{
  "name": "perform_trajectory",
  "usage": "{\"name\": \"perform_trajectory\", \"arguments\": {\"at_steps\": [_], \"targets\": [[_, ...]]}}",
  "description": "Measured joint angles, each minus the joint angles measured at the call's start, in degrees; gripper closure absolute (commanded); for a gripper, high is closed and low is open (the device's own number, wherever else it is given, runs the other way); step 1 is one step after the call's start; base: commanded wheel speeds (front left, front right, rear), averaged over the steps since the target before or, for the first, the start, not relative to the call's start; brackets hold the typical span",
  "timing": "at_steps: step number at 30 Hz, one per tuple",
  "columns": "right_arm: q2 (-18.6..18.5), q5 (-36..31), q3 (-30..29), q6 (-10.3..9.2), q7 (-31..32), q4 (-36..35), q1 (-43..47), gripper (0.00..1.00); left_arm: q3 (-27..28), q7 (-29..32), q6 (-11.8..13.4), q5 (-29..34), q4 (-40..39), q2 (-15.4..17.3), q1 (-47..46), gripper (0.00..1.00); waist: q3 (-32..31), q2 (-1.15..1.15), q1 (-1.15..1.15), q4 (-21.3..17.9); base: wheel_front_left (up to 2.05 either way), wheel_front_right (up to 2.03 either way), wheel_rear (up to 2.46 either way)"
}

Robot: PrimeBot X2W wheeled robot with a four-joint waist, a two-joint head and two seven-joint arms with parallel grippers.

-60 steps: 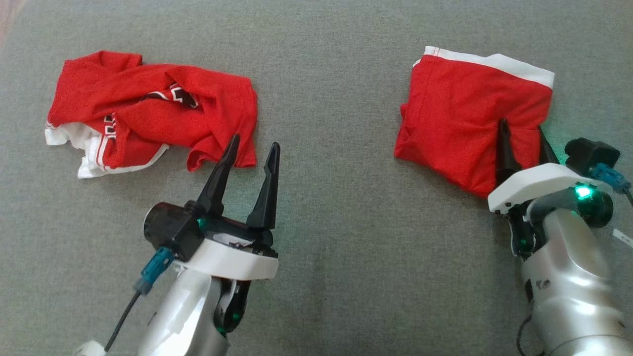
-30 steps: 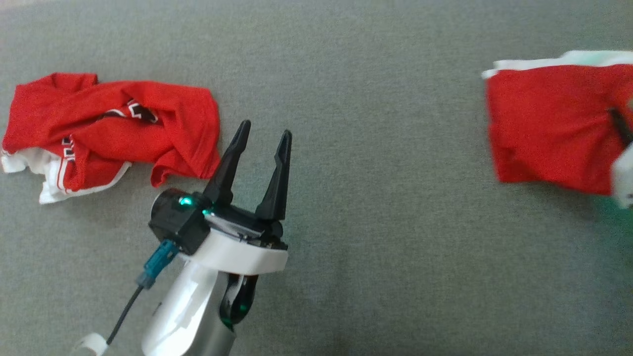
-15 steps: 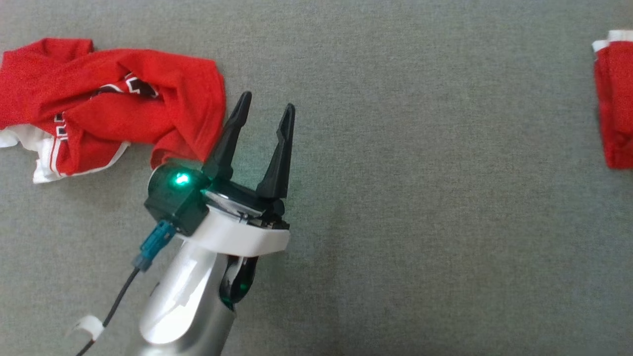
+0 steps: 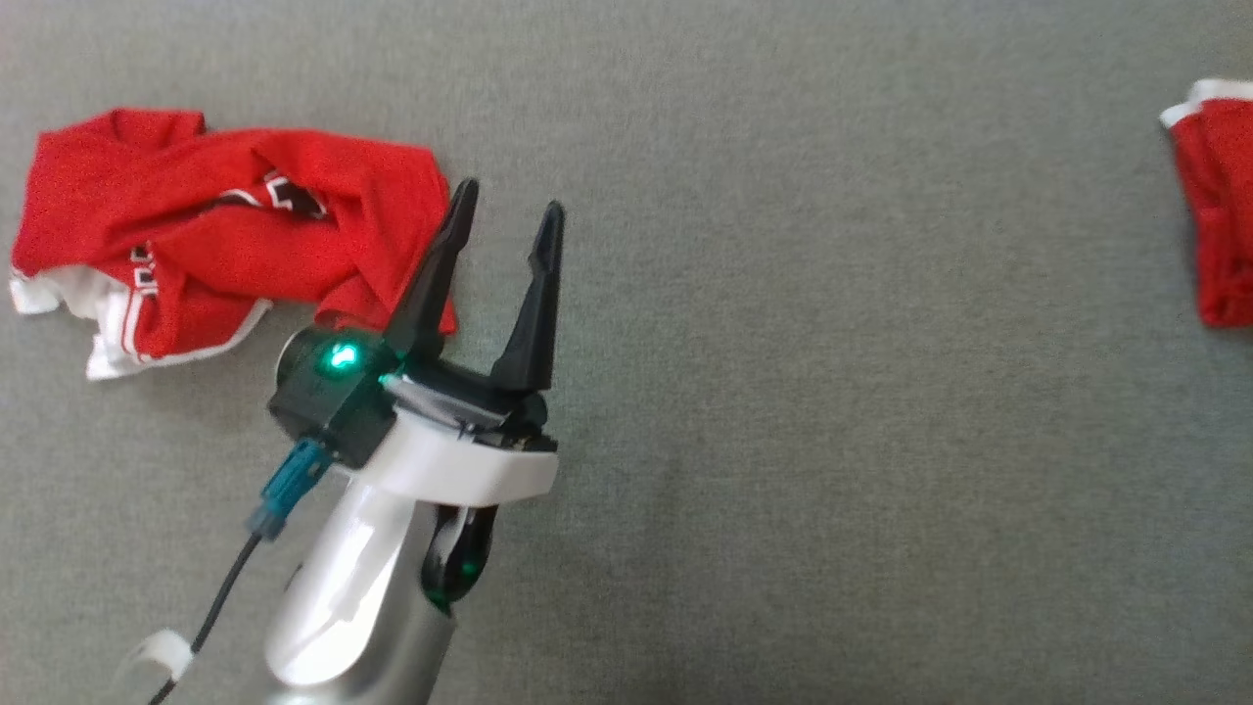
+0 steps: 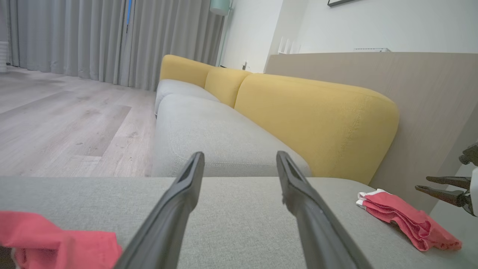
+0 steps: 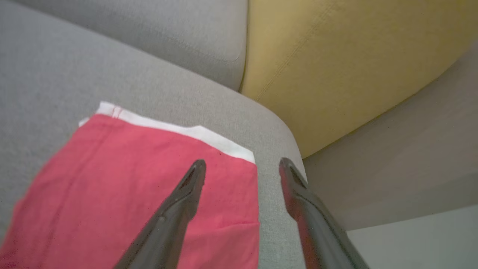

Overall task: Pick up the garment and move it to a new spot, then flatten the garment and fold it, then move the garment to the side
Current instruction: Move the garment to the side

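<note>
A crumpled red garment with white trim (image 4: pixel 225 245) lies on the grey sofa seat (image 4: pixel 832 411) at the left; its edge also shows in the left wrist view (image 5: pixel 56 243). My left gripper (image 4: pixel 509 196) stands open and empty just right of it, the left fingertip over the cloth's right edge. A folded red garment with a white band (image 4: pixel 1219 206) lies at the far right, also seen from the left wrist (image 5: pixel 407 224). My right gripper (image 6: pixel 242 162) hovers open above that folded garment (image 6: pixel 130 194), holding nothing, and shows sideways in the left wrist view (image 5: pixel 444 188).
Yellow back cushions (image 5: pixel 317 123) run along the far side of the seat, with a wooden panel (image 5: pixel 429 93) behind them. A wooden floor (image 5: pixel 56 123) and grey curtains (image 5: pixel 74 37) lie beyond the sofa's end. A broad stretch of grey seat separates the two garments.
My right gripper has moved the folded garment to the right, so it now sits at the head view's right edge and the right arm has left that view. My left gripper has edged forward beside the crumpled garment.
</note>
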Motion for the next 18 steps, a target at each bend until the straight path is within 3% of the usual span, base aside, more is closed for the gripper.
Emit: {"name": "perform_trajectory", "arguments": {"at_steps": [8, 18], "targets": [[11.9, -0.4, -7.3, 0.00, -4.4, -4.5, 0.4, 0.00, 4.0, 0.0, 0.0, 0.0, -0.2, 0.0, 4.8, 0.00, -7.1, 0.00, -0.01, -1.5, 0.00, 0.00, 0.00], [27.3, 6.7, -9.6, 0.00, -8.1, -22.6, 9.0, 0.00, 7.7, 0.0, 0.5, -0.2, -1.5, 0.0, 10.5, 0.00, -14.1, 0.00, -0.02, -3.1, 0.00, 0.00, 0.00]]}}
